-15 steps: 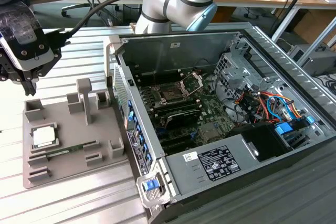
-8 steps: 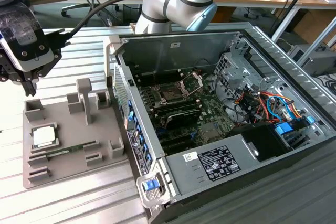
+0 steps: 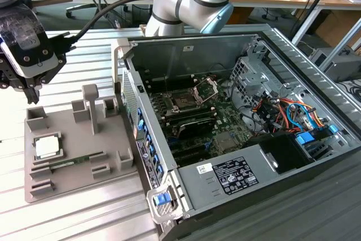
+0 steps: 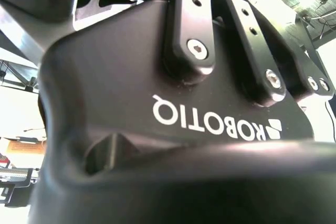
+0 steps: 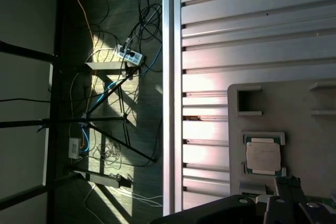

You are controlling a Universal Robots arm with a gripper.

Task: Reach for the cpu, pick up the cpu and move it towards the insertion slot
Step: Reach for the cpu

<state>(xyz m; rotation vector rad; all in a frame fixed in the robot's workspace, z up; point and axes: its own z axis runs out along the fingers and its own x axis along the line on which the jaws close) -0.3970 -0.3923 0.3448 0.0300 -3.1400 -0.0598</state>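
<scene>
At the exterior view's far left, the gripper (image 3: pixel 31 91) hangs over the far corner of the grey tray (image 3: pixel 84 182); it is pressed together. Nearer, apart from it, the cpu (image 3: pixel 47 147) lies flat in a tray recess, also seen in the first wrist view (image 5: pixel 263 156). Right of the cpu lies a green memory stick (image 3: pixel 76 161). Farther right, inside the open computer case (image 3: pixel 293 55), sits the insertion slot (image 3: pixel 183 103).

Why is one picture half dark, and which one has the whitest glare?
The exterior view is evenly lit, with the gripper and cpu clear; the first wrist view is dark over the floor with one sunny patch, bright on the table; the second wrist view has the whitest glare, behind the close, dark gripper.
</scene>
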